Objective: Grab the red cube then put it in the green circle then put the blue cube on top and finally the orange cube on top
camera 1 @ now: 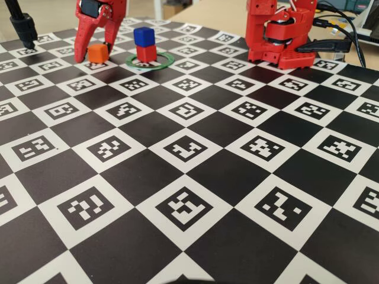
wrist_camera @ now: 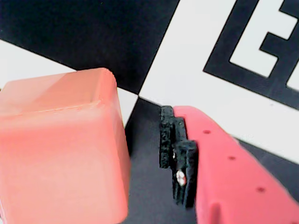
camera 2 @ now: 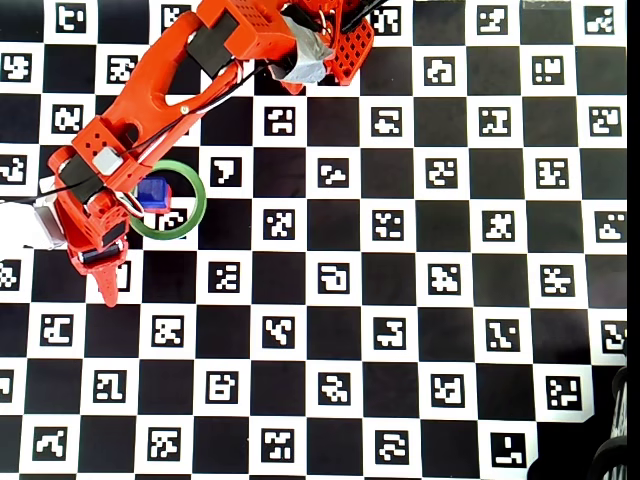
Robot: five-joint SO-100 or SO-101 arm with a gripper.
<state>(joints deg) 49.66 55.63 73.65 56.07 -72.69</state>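
Observation:
The orange cube (camera 1: pixel 98 53) sits on the board between the fingers of my red gripper (camera 1: pixel 95 55). In the wrist view the orange cube (wrist_camera: pixel 60 149) fills the left side. A dark gap separates it from the black pad (wrist_camera: pixel 180 158) of the right finger, so the gripper is open around it; the other finger is out of that view. To the right, the blue cube (camera 1: pixel 144 36) rests on the red cube (camera 1: pixel 146 53) inside the green circle (camera 1: pixel 166 60). From overhead I see the blue cube (camera 2: pixel 152 192) in the green circle (camera 2: pixel 192 212). My gripper (camera 2: pixel 100 270) hides the orange cube there.
The arm's red base (camera 1: pixel 278 35) stands at the back right with cables (camera 1: pixel 340 29) running off behind it. A black stand (camera 1: pixel 23 26) rises at the back left. The checkered marker board (camera 1: pixel 189 177) stretches toward the camera.

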